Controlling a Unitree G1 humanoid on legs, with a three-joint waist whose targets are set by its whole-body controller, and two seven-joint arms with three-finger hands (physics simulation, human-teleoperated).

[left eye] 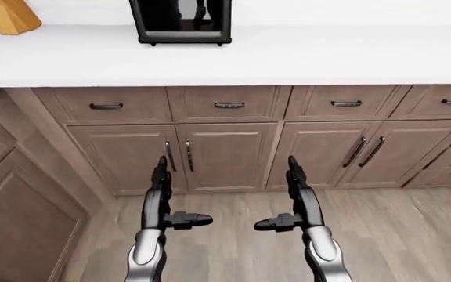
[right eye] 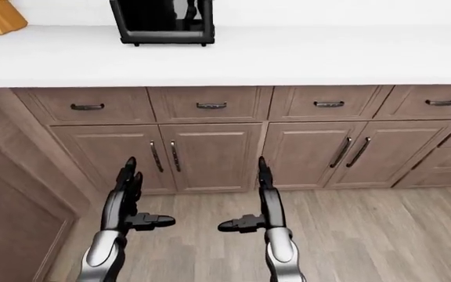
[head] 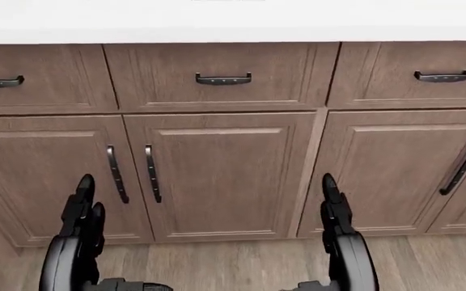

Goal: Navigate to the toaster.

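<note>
- Left-eye view: the toaster (left eye: pixel 180 22), a dark glossy box, stands on the white countertop (left eye: pixel 304 56) at about 12 o'clock, cut off by the top edge of the picture; only its lower part shows.
- A tan wooden block (left eye: pixel 8 16) sits on the same countertop at about 11 o'clock, well apart from the toaster; it may be a knife block, but too little of it shows to tell.
- Under the countertop runs a row of brown drawers (left eye: pixel 229 104) with dark handles, and below them panelled cabinet doors (left eye: pixel 224 156) with upright bar handles.
- A second cabinet run (left eye: pixel 18 217) turns the corner and fills the 8 o'clock part of the view.
- The floor (left eye: pixel 414 235) is pale wood plank, seen from 4 to 6 o'clock.
- The left hand (left eye: pixel 164 200) is raised at about 7 o'clock, fingers straight and together pointing up the picture, thumb stuck out toward the other hand; it grips nothing.
- The right hand (left eye: pixel 296 197) mirrors it at about 5 o'clock, fingers extended, thumb pointing inward, likewise empty and clear of the cabinets.
- Head view: only the countertop edge, drawers, doors and both dark forearms show; the toaster lies outside this picture.
</note>
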